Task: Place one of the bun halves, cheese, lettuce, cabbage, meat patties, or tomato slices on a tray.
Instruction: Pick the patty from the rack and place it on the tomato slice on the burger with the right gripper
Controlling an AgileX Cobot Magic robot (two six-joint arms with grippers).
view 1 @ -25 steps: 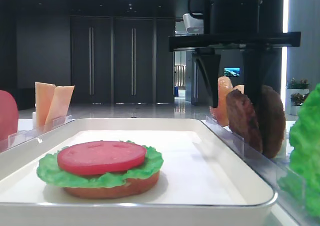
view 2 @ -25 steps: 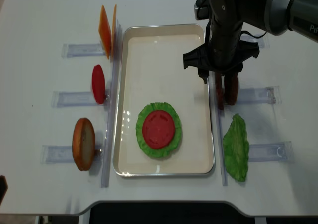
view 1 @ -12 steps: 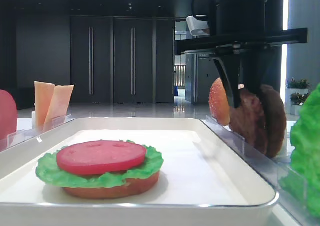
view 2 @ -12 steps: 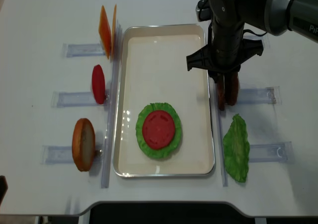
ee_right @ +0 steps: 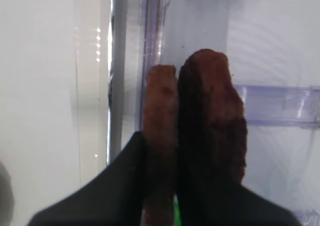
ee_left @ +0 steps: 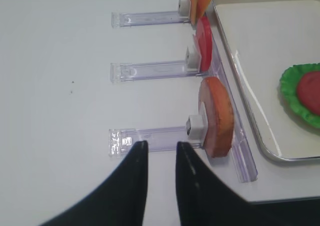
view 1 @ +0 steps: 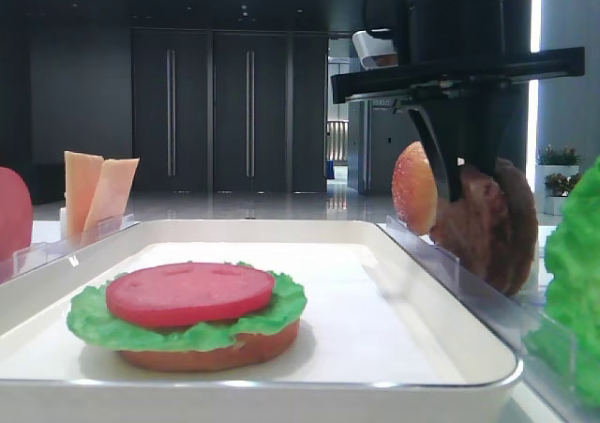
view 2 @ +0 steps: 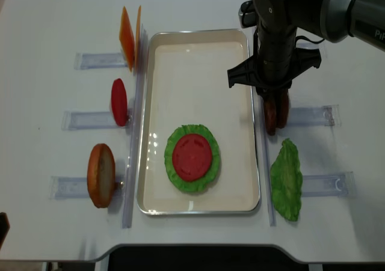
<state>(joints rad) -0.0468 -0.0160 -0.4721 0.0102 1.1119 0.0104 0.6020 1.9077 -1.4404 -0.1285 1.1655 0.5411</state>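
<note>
Two dark-brown meat patties [view 2: 275,115] stand on edge in a clear rack right of the white tray [view 2: 198,66]. My right gripper [view 2: 272,100] reaches down over them and is shut on the patty nearer the tray [ee_right: 160,110]; one finger sits between it and the darker second patty [ee_right: 212,105]. On the tray lies a flat bun half [view 1: 211,350] topped with lettuce [view 2: 174,142] and a tomato slice [view 2: 192,155]. My left gripper [ee_left: 159,146] hovers over bare table, shut and holding nothing, beside the racked bun half [ee_left: 217,117].
Left of the tray, clear racks hold cheese slices [view 2: 127,38], a tomato slice [view 2: 119,101] and a bun half [view 2: 101,175]. A lettuce leaf [view 2: 285,178] stands in the front right rack. A sesame bun half [view 1: 412,188] shows behind the patties.
My right gripper's jaws have closed from wide open onto the patty nearer the tray, after shifting slightly right over the rack. The left gripper has not moved.
</note>
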